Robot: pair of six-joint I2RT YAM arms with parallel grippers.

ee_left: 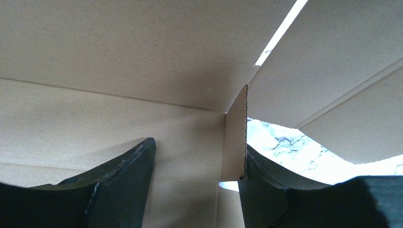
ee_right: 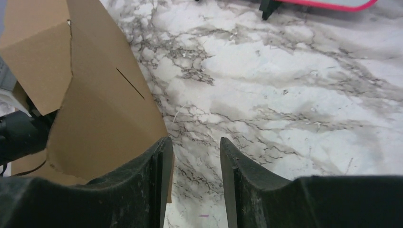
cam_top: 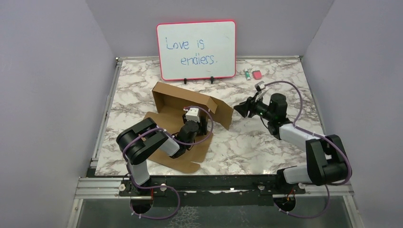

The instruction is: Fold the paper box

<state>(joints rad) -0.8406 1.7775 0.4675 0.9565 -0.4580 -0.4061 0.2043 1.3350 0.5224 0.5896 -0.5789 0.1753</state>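
Two grippers [ee_left: 197, 151] [ee_right: 195, 145], one paper box [cam_top: 175, 97]

Marble table [cam_top: 266, 142] bears the paper box [cam_top: 176, 96] and a propped whiteboard [cam_top: 196, 50].

With the table's [cam_top: 247, 142] middle as the dial in the top view, the paper box [cam_top: 183, 102] fills 7 to 11 o'clock. Its cardboard walls rise ahead of the left gripper [ee_left: 197, 152], and a flap edge stands against one finger. The box's raised flap stands just at 9 o'clock of the right gripper [ee_right: 195, 147]. Bare marble runs from 3 to 6 o'clock. The whiteboard [cam_top: 196, 50] blocks 12 o'clock, and two small items [cam_top: 253, 74] lie at 1 o'clock.
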